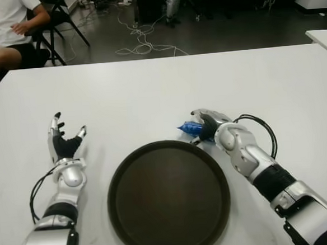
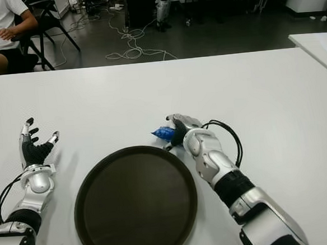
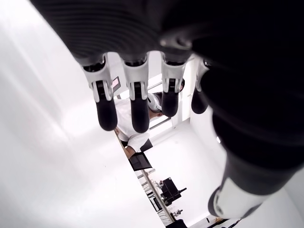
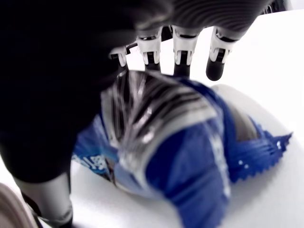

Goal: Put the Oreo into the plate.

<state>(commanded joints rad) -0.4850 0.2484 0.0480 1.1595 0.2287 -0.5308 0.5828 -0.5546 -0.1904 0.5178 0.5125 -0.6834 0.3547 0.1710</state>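
The right hand (image 1: 204, 125) is seen right of centre in the left eye view, just beyond the upper right rim of the plate (image 1: 117, 173). Its fingers (image 4: 180, 57) are extended around the far side of the Oreo (image 4: 180, 156), a blue crinkled packet, and the thumb is beside the packet in the right wrist view, so the packet is judged to be at the least enclosed between thumb and fingers; whether it is grasped yet cannot be told. It appears to lie on the white surface.

The packet projects from the hand towards the left of the frame, with its serrated end pointing that way (image 1: 189, 128). Its long axis is laid roughly across the frame, nearly along the plate's far rim. The plate is found below and to the left of the hand in the frame, with the rim just beside the fingers. The coming move is therefore judged to be closing the hand on the packet, if it is not yet grasped, then a short carry towards the lower left, over the rim and above the dark centre, before release.

The left hand (image 1: 64, 143) is shown at the left of the frame, left of the plate and well apart from the packet, its fingers (image 3: 105, 111) spread and nothing held. The right hand is by far the nearer to both packet and plate.

In the upper left corner a seated person (image 1: 2, 27) is partly visible beyond the table.
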